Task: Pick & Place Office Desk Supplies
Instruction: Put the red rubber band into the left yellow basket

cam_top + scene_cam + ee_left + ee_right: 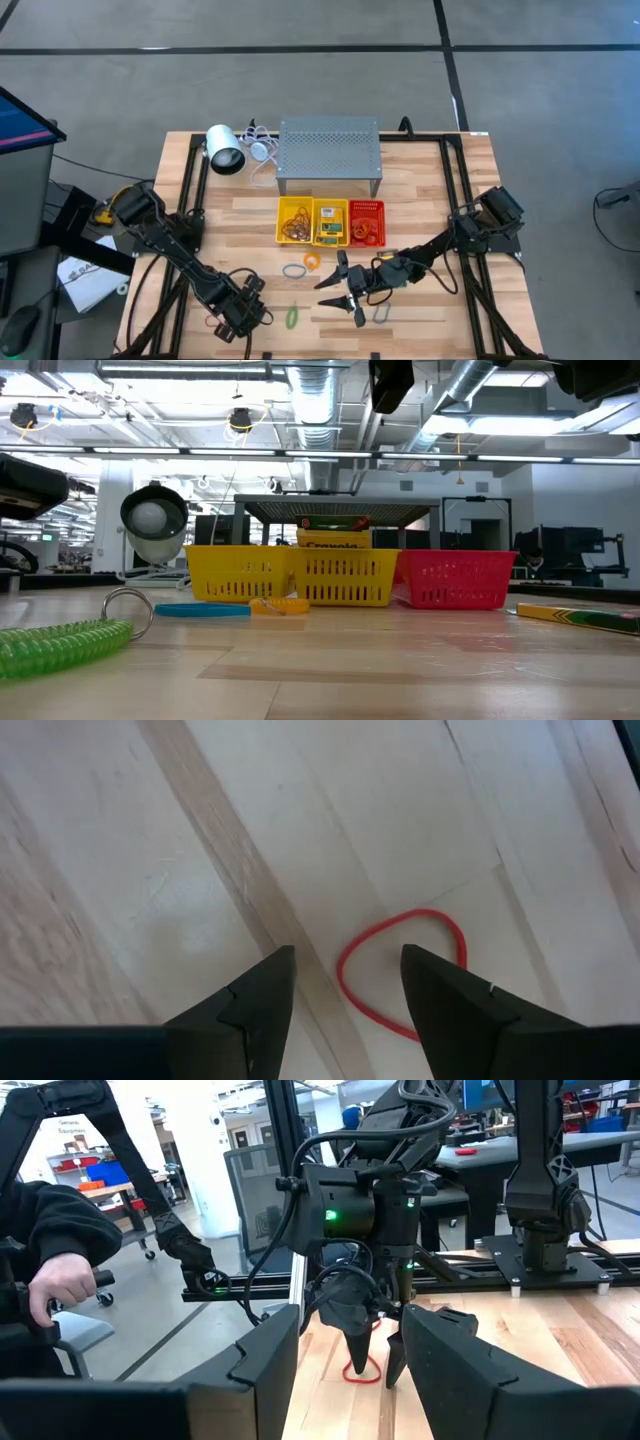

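Red rubber band [402, 972] lying between my fingertips.
My left tool [345, 985] is hovering open above it on the surface [150, 850]; right tool [345, 290] is waiting open.

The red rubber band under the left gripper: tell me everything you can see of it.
The red rubber band is a thin closed loop, looking rubbery, lying flat and slack in an uneven oval on the pale wooden table. The left gripper stands over it with jaws open, one to each side; no contact is visible. Nothing else touches it.

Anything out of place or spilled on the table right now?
Nothing spilled or damaged. A few supplies lie loose on the wooden table in front of the baskets: a green coiled ring, an orange coiled ring, and a red rubber band below the open left gripper.
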